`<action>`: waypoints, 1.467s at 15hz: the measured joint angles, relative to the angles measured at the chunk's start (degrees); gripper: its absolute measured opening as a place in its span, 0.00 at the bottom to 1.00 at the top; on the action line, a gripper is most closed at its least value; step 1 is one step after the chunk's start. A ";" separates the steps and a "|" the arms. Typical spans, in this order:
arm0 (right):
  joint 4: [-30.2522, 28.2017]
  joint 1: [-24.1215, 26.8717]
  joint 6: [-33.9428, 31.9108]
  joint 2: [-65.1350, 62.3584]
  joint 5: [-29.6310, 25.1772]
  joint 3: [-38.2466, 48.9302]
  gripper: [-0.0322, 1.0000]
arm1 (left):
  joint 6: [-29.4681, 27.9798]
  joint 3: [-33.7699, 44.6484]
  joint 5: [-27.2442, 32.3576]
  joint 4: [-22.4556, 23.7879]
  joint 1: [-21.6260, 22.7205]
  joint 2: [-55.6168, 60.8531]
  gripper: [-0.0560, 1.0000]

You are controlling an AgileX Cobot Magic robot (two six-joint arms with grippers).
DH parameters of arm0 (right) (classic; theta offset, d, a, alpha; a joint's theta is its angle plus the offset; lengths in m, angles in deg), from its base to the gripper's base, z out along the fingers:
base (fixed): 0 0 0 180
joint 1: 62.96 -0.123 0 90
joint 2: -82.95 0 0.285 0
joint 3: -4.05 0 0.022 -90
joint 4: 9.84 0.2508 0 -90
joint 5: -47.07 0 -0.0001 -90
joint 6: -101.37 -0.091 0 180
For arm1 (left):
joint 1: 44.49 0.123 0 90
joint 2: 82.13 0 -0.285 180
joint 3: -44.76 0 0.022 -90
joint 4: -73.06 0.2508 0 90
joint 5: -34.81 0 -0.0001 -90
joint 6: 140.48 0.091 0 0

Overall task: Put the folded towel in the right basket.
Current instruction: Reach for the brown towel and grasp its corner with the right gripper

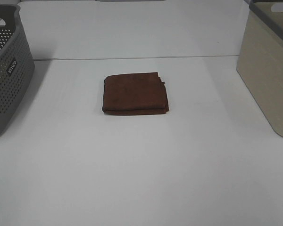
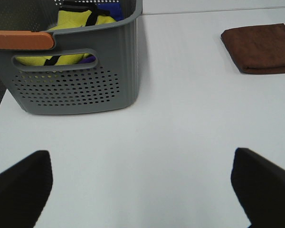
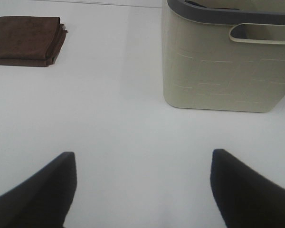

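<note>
Soft folded towel [image 1: 135, 93] between perforated grey basket [image 1: 7, 89] and beige basket [image 1: 266, 75] (left gripper [image 2: 140, 153], right gripper [image 3: 143, 153] agape)

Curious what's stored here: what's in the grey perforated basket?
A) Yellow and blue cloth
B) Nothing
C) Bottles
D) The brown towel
A: the left wrist view shows yellow and blue cloth inside the grey basket; the brown towel lies apart on the table.
</note>
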 joint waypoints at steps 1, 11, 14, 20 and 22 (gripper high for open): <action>0.00 0.00 0.00 0.00 0.00 0.00 0.75 | 0.00 0.00 0.00 0.00 0.00 0.00 0.97; 0.00 0.00 0.00 0.00 0.00 0.00 0.75 | 0.00 0.00 0.00 0.00 0.00 0.00 0.97; 0.00 0.00 0.00 0.00 0.00 0.00 0.75 | 0.00 0.00 0.00 0.00 0.00 0.00 0.97; 0.52 0.00 0.00 12.95 8.88 -6.25 0.75 | 0.00 0.00 0.00 0.00 0.00 0.00 0.97; 2.69 0.00 0.00 28.88 12.95 -13.24 0.75 | 0.00 0.00 0.00 0.00 0.00 0.00 0.97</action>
